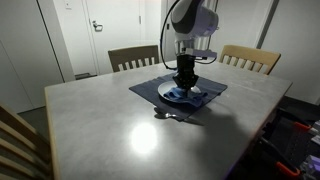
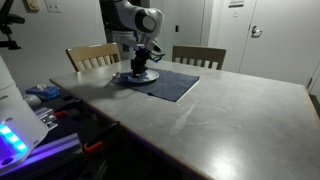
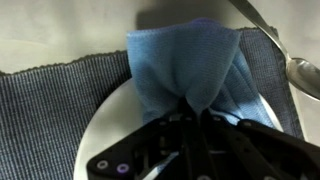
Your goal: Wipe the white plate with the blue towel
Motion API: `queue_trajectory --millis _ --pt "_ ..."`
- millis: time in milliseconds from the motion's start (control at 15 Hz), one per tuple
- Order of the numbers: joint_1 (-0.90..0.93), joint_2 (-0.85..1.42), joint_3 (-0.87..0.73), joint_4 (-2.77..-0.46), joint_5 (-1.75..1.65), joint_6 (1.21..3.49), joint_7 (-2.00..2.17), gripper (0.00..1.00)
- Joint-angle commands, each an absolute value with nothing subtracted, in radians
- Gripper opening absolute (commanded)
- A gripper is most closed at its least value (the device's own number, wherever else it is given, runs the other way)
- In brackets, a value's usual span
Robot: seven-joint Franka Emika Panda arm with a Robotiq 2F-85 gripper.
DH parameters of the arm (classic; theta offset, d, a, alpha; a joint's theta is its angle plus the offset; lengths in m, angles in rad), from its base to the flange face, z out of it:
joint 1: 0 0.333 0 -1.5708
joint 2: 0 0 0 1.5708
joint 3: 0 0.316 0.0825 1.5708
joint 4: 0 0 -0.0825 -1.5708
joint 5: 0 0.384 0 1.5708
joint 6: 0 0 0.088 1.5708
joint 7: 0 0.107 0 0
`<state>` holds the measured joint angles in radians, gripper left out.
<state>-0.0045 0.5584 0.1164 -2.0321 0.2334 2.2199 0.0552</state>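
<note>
A: Where's the blue towel [image 3: 185, 62]?
B: Bunched on the white plate [image 3: 108, 125], pinched in the gripper [image 3: 195, 108], whose fingers are closed on the cloth (tips buried in its folds).
A: And the plate?
B: On a dark placemat [image 3: 45, 110], with 1 spoon [image 3: 300, 72] near it.

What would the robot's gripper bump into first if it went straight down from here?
The gripper points downward, shut on the blue towel; directly beneath that bunched towel seems to lie the white plate, so the plate comes first.

Grey table [image 1: 110, 125], dark placemat [image 1: 147, 88], spoon [image 1: 166, 115] just beside it
</note>
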Motion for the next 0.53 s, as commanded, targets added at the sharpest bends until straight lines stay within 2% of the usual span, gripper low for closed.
queue_trajectory --millis 0,467 --pt "0.003 0.611 0.087 -2.004 0.268 2.275 0.082 0.02" --pt "0.021 0.618 0.072 -1.971 0.253 2.404 0.116 0.02"
